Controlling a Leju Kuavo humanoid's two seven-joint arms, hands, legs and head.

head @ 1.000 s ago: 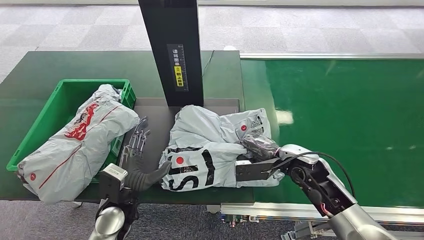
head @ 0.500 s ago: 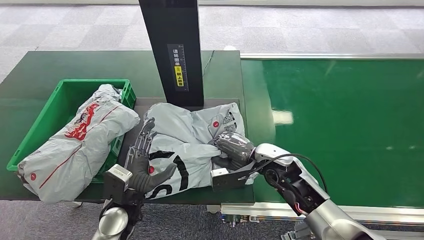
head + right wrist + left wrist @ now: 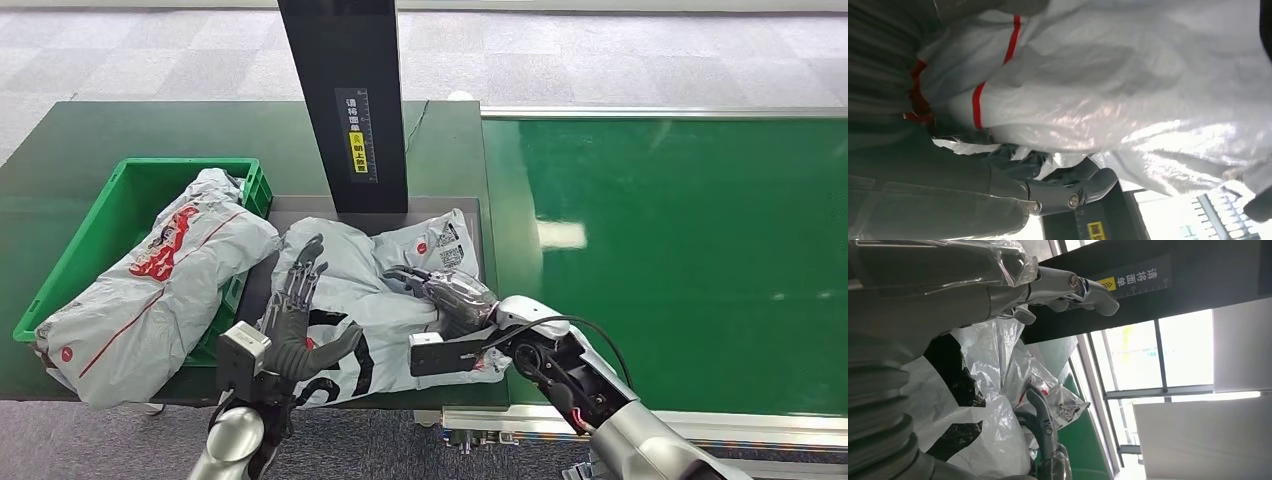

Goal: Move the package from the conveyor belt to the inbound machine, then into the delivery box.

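Since a second ago the grey plastic package (image 3: 370, 290) has slid left, off the edge of the green conveyor belt (image 3: 680, 260), and the right hand (image 3: 450, 295) has come left with it. The left hand (image 3: 295, 315) has shifted slightly right and now lies against the package's left side.

The package sits crumpled on the dark platform of the inbound machine (image 3: 345, 100), right at the foot of its black upright column. The bag shows black lettering along its near edge and a small red dot by its printed label. The right hand rests on top of the bag with its fingers open, no longer gripping it. The left hand's fingers are spread and extended, touching the bag's surface without closing on it; the left wrist view shows them straight.

To the left stands the green delivery box (image 3: 90, 250), with another grey package with red print (image 3: 150, 290) lying in it, spilling over the near rim.
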